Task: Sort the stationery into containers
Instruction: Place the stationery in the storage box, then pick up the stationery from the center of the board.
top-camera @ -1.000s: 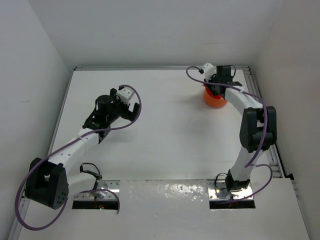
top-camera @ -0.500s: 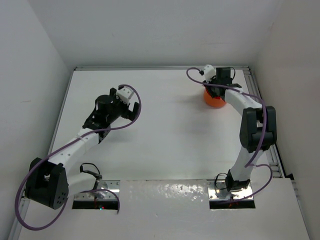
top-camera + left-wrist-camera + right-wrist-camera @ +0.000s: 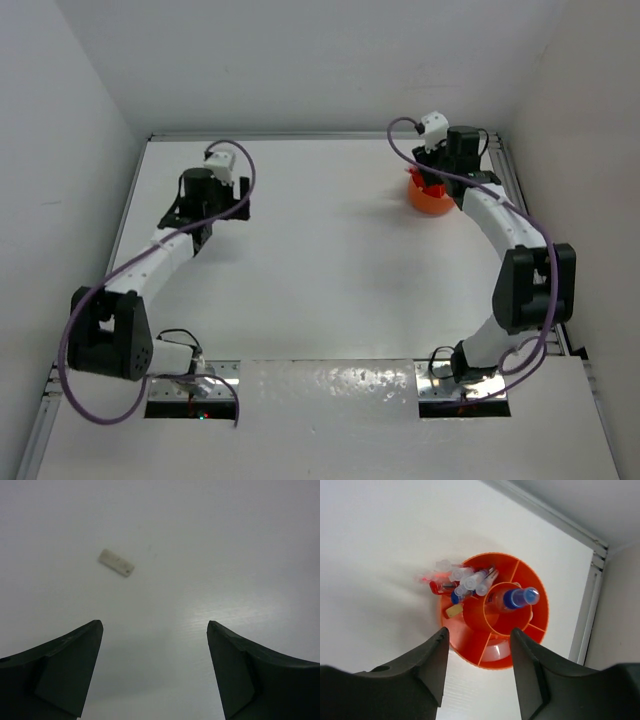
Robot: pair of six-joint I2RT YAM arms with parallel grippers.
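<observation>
Right gripper (image 3: 479,631) first: we find it released, both fingers (image 3: 427,665) spread and nothing between them, poised directly above the orange tub (image 3: 465,642). From the right wrist view we look straight down into the tub past those two dark fingers. Inner dividers split it into a round middle cell with wedge cells around it. We note the blue-capped bottle (image 3: 514,599) standing upright in the middle cell. A bunch of pens (image 3: 470,580) fills the wedge at the upper left of that view. Their ends stick out over the rim, pale and blue ones together, with red pens (image 3: 436,586) on the outer side. We also spot a small tan piece (image 3: 454,611) low in the same wedge, just beside the pens; what it is we cannot tell.

From the overhead camera we place the tub at the far right of the white table (image 3: 330,270), near the back corner and close to the side rail (image 3: 592,580).

Left gripper (image 3: 154,625): also released, fingers wide apart, gripping nothing. It hangs over the far left part of the table, well apart from the tub. On the bare surface ahead of it we see one small off-white block (image 3: 116,562) lying flat and slantwise. The block sits nearer the left finger's side and touches neither finger.
</observation>
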